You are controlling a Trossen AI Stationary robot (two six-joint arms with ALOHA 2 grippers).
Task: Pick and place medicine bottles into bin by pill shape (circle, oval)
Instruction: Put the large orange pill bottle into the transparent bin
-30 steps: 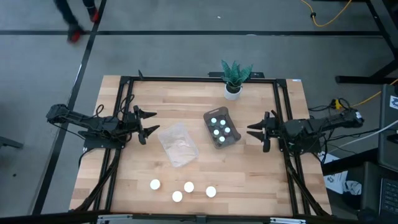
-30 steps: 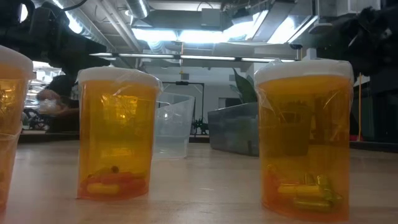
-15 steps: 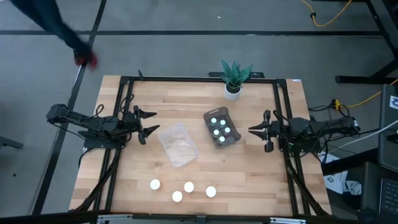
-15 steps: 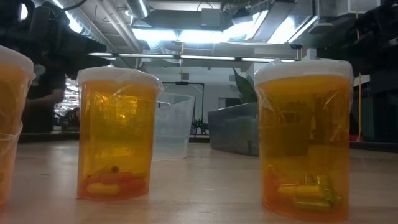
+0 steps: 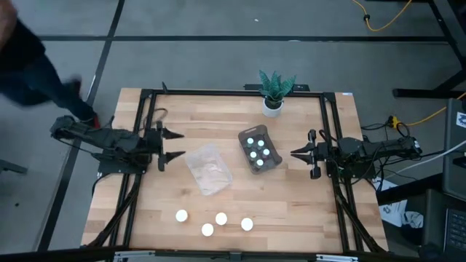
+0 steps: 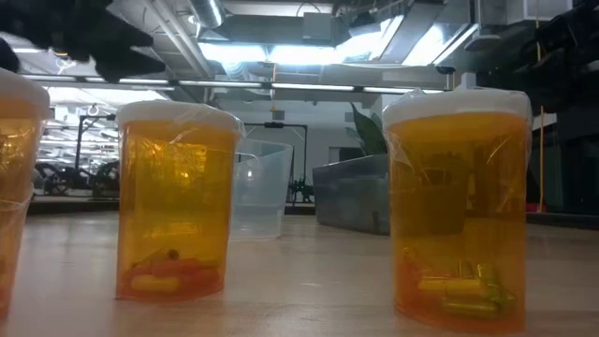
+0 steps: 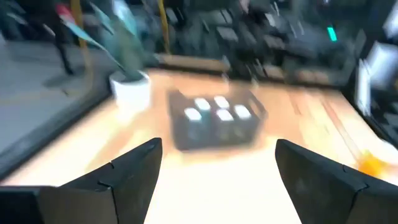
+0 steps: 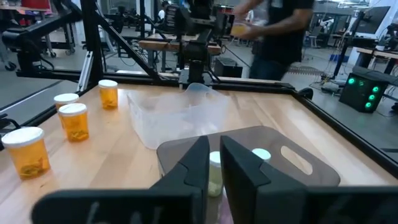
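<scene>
On the worktop point(image 5: 306, 204), two trays sit side by side at the centre, the left tray point(image 5: 208, 169) beside the right tray point(image 5: 260, 149) with small bottles point(image 5: 255, 153) in it, the plant pot point(image 5: 273, 106) behind them, and four larger bottles point(image 5: 214, 220) in front.

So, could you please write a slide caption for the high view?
Four amber bottles await sorting; dark bin holds five small bottles, clear bin empty, both arms idle.

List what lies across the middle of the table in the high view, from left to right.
Left gripper → clear bin → dark grey bin holding small white-capped bottles → right gripper.
</scene>
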